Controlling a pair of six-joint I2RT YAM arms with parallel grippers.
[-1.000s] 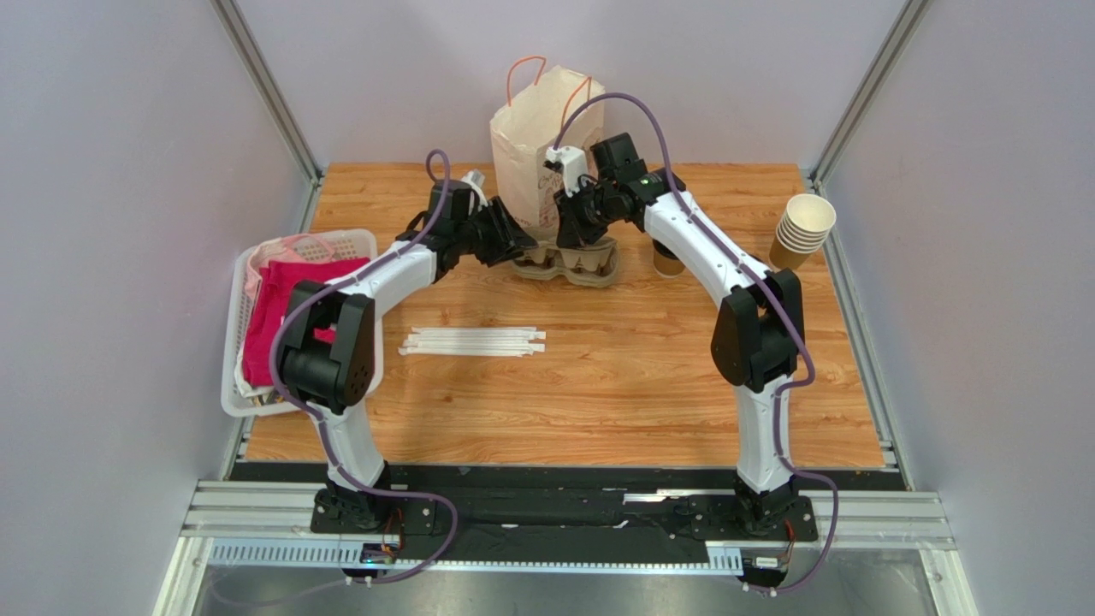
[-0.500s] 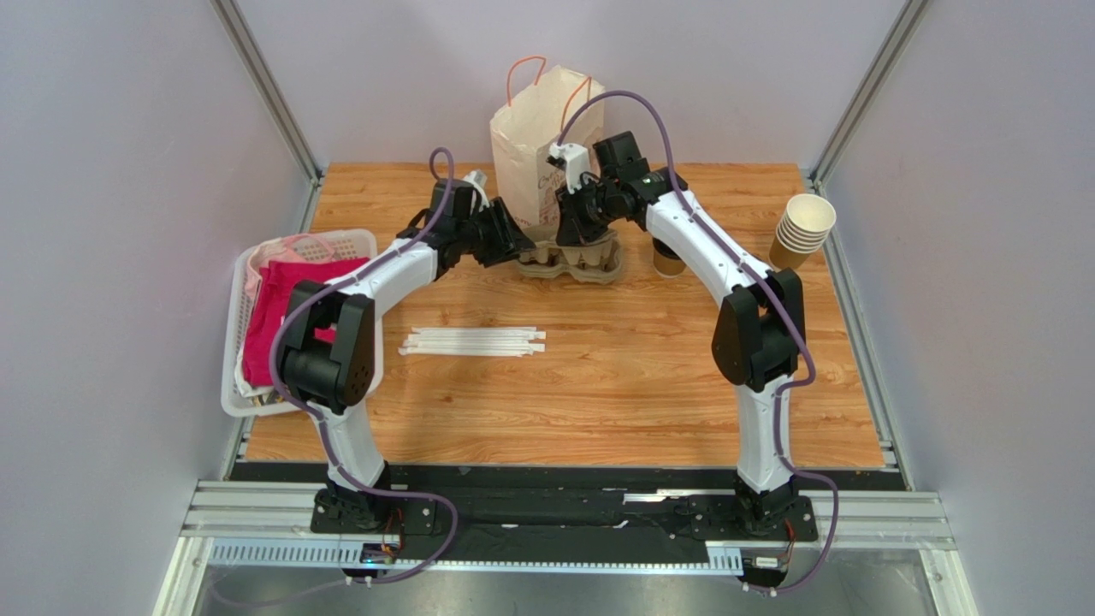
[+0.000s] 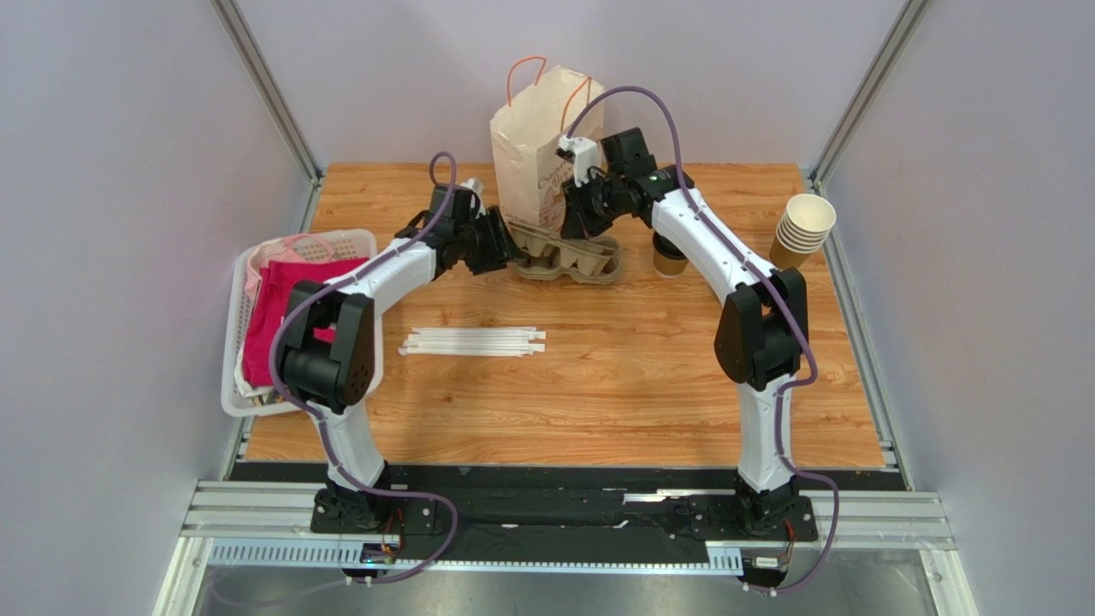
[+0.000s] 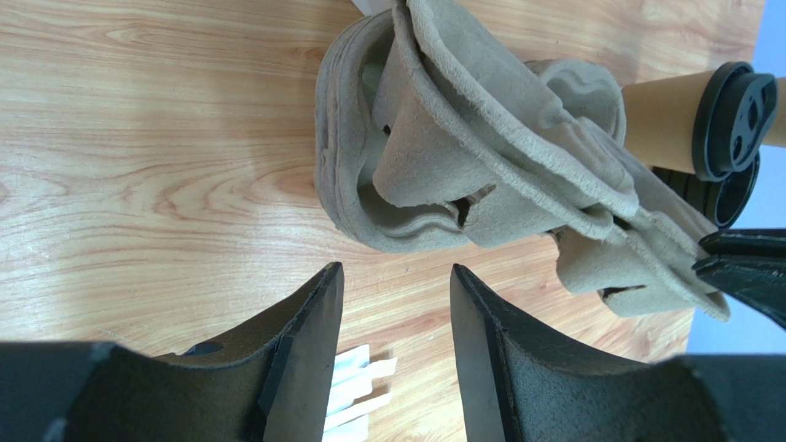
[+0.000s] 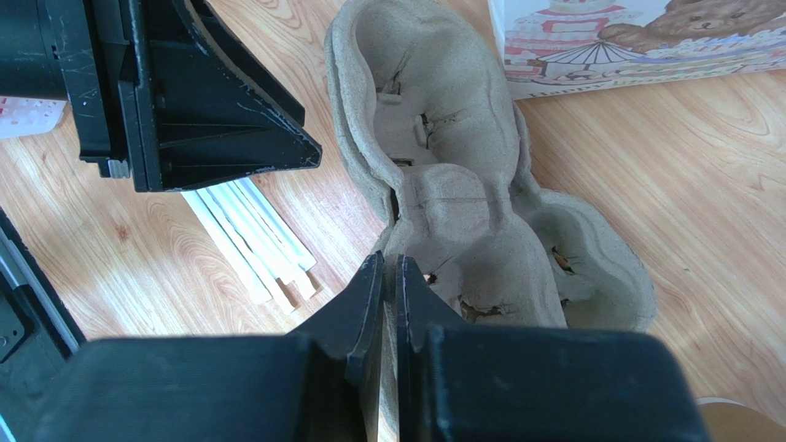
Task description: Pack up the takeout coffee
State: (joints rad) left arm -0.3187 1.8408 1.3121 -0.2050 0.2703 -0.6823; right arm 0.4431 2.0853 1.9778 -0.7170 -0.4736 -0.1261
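The takeout coffee, a tan cup with a black lid, stands right of a moulded pulp cup carrier; the left wrist view shows it behind the carrier. My right gripper is shut on the carrier's rim, jaws pinched on it. My left gripper is open and empty, just short of the carrier's left end. All the carrier's cup wells are empty.
A paper bag with orange handles stands behind the carrier. Wrapped straws lie in front. A stack of cream cups is at the right edge. A white basket with pink cloth sits left. A second black lid shows by the coffee.
My left gripper has drawn back a little to the left, away from the carrier. My right gripper has shifted slightly back and right, still pinching the carrier.
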